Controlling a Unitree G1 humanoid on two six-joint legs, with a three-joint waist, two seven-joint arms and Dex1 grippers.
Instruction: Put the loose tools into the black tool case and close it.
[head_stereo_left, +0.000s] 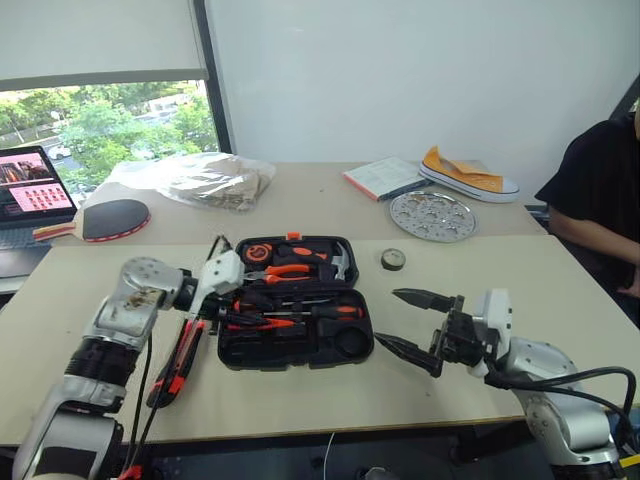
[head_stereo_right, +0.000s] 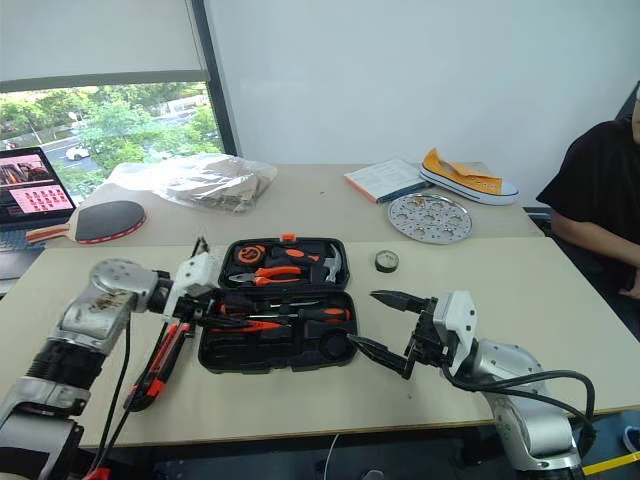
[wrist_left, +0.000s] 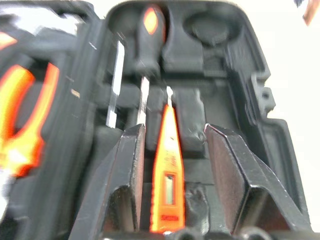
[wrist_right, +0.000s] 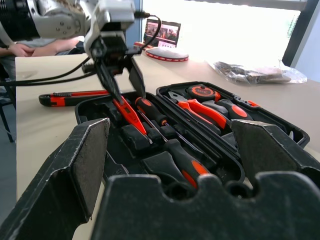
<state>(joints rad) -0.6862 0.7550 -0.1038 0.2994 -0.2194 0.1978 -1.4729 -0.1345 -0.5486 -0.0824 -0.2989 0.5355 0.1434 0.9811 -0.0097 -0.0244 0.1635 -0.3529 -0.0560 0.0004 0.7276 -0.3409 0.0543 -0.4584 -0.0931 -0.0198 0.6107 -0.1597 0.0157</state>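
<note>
The black plastic clamshell tool case (head_stereo_left: 296, 301) lay open near the middle of the pale surface (head_stereo_left: 480, 330), with its lid half toward the far side and its tray half toward the robot. The lid half held orange-handled pliers (head_stereo_left: 285, 271), a round orange tape measure (head_stereo_left: 257, 252) and a steel hammer (head_stereo_left: 341, 262). The tray half held 2 black-and-orange-handled screwdrivers (head_stereo_left: 325, 312) and a thin all-orange screwdriver (wrist_left: 166, 175) lying in the moulded slots.

The left hand (wrist_right: 121, 80) hung over the left end of the tray, fingers pointing down and parted. The thin all-orange screwdriver lay in its slot between the 2 fingers, and the fingers did not clamp it. The left wrist view showed a gap on both sides of the tool. The right hand (head_stereo_left: 418, 331) hovered just right of the case, fingers spread wide and empty.

A long orange-and-black utility knife (head_stereo_left: 178, 362) lay on the surface just left of the case, under the left arm. A small dark tape roll (head_stereo_left: 393, 260) sat on the surface beyond the right end of the case, apart from it.

Step in hand, by judgement: release of the thin screwdriver into its slot. 2 tools remained loose. The next move called for the left hand to clear the tray and take the knife, or for the right hand to reach the tape roll. The round recess at the right end of the tray appeared empty and suited to the roll. Closing the lid came last.
</note>
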